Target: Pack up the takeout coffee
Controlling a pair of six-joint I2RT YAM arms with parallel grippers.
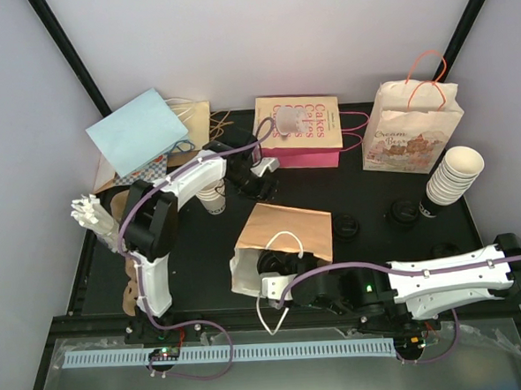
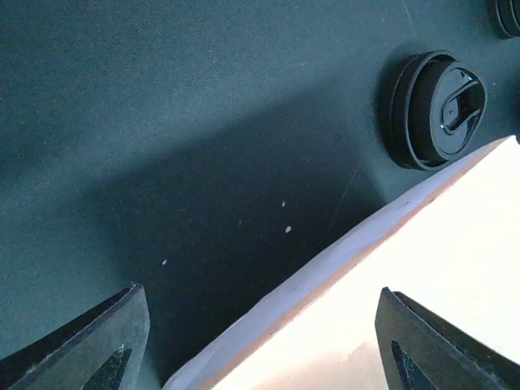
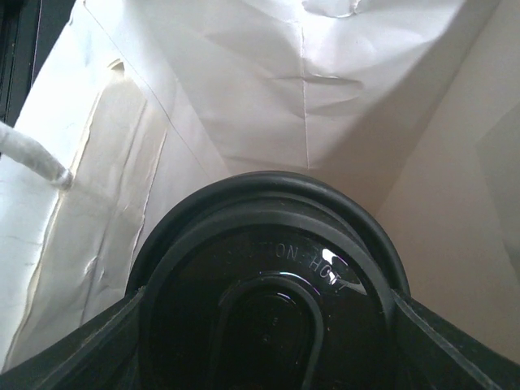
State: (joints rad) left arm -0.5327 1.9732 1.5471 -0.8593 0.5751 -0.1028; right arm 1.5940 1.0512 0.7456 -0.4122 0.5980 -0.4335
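- Black tabletop point(image 1: 379, 250) boxed in by pale walls, with both arms bolted at its near edge.
- Right arm point(image 1: 442, 277) lies low and nearly flat, stretched from the right side toward the middle, its wrist pushed into the mouth of the bag.
- Left arm point(image 1: 189, 177) rises from its base, bends at the elbow and reaches toward the far middle of the table, with its wrist angled down over the surface.
- Brown paper bag point(image 1: 289, 224) lies on its side at centre, one white handle loop spilling toward the near edge.
- Takeout coffee point(image 3: 268, 317) sits inside the bag, black lid facing the wrist camera; the cup body is hidden.
- Right gripper point(image 3: 268, 296) clasps the coffee, a finger pressed against each side of the lid's rim.
- Left gripper point(image 2: 260, 292) is spread wide with nothing between its fingers, over the bag's edge and near a loose lid point(image 2: 435, 110).
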